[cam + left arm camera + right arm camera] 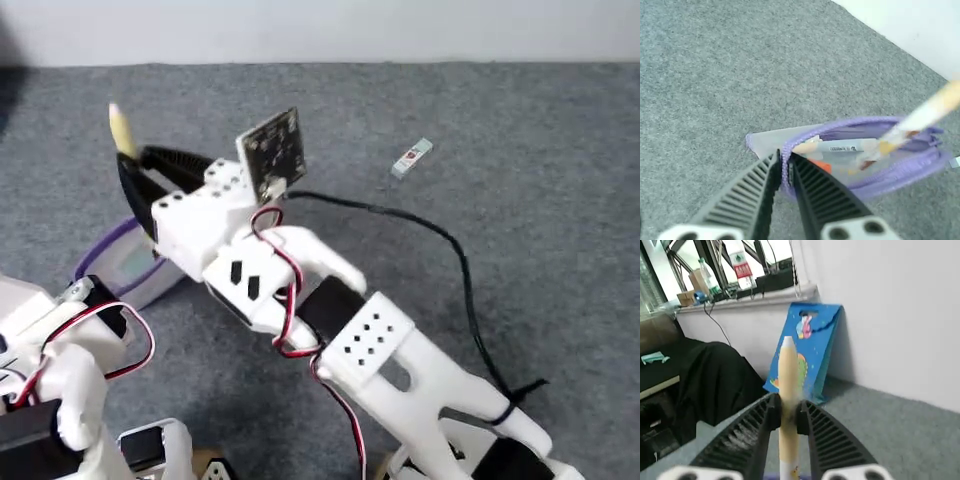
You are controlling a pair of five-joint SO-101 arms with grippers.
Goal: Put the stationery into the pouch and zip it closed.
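Note:
A purple pouch (875, 172) lies open on the grey carpet, with pens and an orange item inside. My left gripper (785, 159) is shut on the pouch's rim at its near end. My right gripper (788, 405) is shut on a cream pen (788, 365) and holds it upright. In the high view the right gripper (127, 165) hangs over the pouch (112, 258) with the pen (121, 130) sticking up out of it. From the left wrist the pen (927, 111) slants down, its lower end at the pouch's opening. A small white item with a red label (411, 159) lies far off to the right.
A black cable (440, 238) trails across the carpet from the right arm. The left arm's white body (70, 350) sits at the lower left beside the pouch. A pale wall (320, 30) borders the carpet at the back.

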